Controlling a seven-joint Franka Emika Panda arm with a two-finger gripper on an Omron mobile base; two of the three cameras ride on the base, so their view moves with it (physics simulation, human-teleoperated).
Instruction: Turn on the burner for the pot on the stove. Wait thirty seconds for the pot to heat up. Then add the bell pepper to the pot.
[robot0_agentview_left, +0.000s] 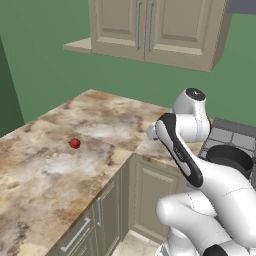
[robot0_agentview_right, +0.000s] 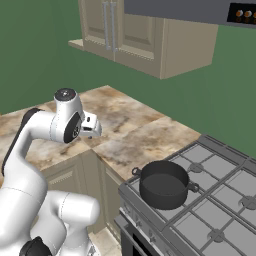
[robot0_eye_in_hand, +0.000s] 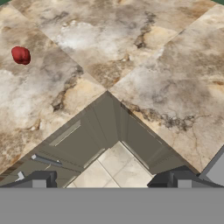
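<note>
Pot (robot0_agentview_left: 231, 159) partly behind arm; stove (robot0_agentview_right: 210, 210) cut by frame edge.

Domestic kitchen: marble-pattern corner tabletop (robot0_agentview_left: 100, 120) beside the stove (robot0_agentview_right: 220, 200), beige wall cabinets (robot0_agentview_left: 155, 30) above, base cabinets (robot0_agentview_left: 145, 195) beneath.

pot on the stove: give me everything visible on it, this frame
The pot is squat, round and dark grey, metal by its look, with two small loop handles on opposite sides of the rim. It has no lid and its inside looks empty. It stands upright on the grey grate at the front left corner of the stove, next to the marble counter. Only the grate touches it. The left base view shows its rim behind the arm.
</note>
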